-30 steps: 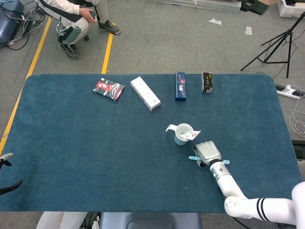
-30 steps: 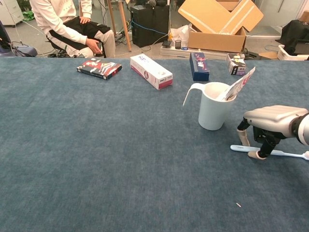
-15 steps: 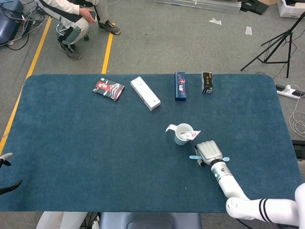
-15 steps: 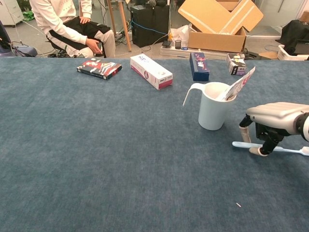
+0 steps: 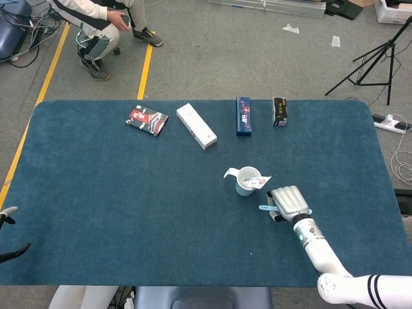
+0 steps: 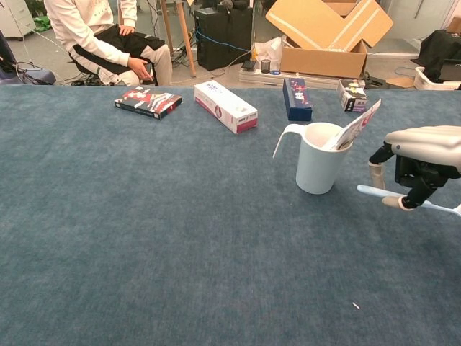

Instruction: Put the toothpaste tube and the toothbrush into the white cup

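My right hand (image 6: 421, 162) pinches the toothbrush (image 6: 403, 200) between thumb and a finger, palm down, another finger pointing down beside it. Brush looks lifted just clear of the blue surface (image 6: 180, 238), though I can't be sure from the head view. Its long axis runs roughly level, left-right across me, with one end pointing toward the white cup (image 6: 318, 167) and the other running off frame in the chest view.

The cup stands upright just to the left of my hand, slightly further from me, near but not touching. The toothpaste tube (image 6: 354, 126) is already in it, leaning out over the rim on my hand's side.

Key relation: the cup mouth is left of the hand and higher than the brush, and the brush lies flat. My guess is it needs tipping end-down and shifting left over the rim, avoiding the leaning tube, which narrows the opening.

My left hand (image 5: 9, 232) is barely visible at the far left edge, well apart; can't tell its state. Right hand is clearly the nearer one.
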Robot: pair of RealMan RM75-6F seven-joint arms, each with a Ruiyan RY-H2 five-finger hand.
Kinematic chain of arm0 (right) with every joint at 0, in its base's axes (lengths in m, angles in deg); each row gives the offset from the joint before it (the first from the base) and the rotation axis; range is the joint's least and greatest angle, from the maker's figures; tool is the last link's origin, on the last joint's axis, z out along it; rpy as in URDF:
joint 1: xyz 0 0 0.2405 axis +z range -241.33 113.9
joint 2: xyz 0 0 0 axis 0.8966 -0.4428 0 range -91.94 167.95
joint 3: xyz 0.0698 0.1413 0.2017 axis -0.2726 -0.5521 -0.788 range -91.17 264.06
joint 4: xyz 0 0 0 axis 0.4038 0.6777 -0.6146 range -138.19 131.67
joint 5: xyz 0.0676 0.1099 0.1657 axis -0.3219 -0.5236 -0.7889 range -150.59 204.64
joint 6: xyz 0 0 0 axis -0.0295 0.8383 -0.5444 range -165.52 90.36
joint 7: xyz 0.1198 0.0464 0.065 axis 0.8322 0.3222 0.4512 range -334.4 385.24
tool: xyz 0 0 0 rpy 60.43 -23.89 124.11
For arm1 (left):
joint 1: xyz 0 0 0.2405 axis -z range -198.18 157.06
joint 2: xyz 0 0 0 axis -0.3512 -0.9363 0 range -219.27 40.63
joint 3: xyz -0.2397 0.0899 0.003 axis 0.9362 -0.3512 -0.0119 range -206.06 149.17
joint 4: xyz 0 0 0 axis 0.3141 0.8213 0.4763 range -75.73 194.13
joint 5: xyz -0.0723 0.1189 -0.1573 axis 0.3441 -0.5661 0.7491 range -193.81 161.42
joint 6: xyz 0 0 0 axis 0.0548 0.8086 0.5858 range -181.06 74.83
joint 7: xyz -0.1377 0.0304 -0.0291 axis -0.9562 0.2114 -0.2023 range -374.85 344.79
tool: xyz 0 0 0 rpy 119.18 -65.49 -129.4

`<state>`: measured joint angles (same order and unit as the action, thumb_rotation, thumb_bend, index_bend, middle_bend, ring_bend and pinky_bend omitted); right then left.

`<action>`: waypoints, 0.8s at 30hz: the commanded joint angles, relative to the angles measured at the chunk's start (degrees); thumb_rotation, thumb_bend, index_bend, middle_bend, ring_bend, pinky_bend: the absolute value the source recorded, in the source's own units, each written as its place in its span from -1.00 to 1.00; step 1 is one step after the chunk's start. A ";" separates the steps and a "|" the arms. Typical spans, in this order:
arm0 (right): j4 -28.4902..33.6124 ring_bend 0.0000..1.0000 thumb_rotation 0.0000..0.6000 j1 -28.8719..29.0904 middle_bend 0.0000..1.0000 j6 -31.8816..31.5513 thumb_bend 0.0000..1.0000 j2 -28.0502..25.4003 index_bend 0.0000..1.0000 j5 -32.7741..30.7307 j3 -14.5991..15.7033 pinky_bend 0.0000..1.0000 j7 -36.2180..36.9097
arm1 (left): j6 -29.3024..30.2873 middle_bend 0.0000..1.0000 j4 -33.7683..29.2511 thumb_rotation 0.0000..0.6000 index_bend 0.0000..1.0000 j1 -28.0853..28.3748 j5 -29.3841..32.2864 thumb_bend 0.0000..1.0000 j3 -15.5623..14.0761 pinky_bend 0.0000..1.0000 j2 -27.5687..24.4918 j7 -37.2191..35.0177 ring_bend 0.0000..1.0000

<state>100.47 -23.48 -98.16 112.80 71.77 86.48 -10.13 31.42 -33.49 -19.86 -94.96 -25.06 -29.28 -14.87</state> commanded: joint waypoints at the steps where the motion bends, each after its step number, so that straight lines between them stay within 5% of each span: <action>1: 1.78 1.00 1.00 -0.59 1.00 -0.62 -0.33 -1.32 0.19 1.38 -0.13 1.00 0.85 | 0.11 -0.19 -0.06 1.00 -0.57 -0.03 -0.06 -1.00 0.00 -0.50 0.00 0.06 -0.51; 24: 22.86 1.00 1.00 1.14 1.00 2.41 -0.31 -13.19 0.20 8.63 -4.00 1.00 6.25 | 0.07 -0.19 -0.22 1.00 -0.57 0.01 -0.16 -1.00 -0.08 -0.50 -0.01 0.39 -0.51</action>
<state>122.55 -22.95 -96.32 100.18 80.16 83.09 -4.22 31.49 -33.71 -19.85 -95.13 -25.14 -29.29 -14.47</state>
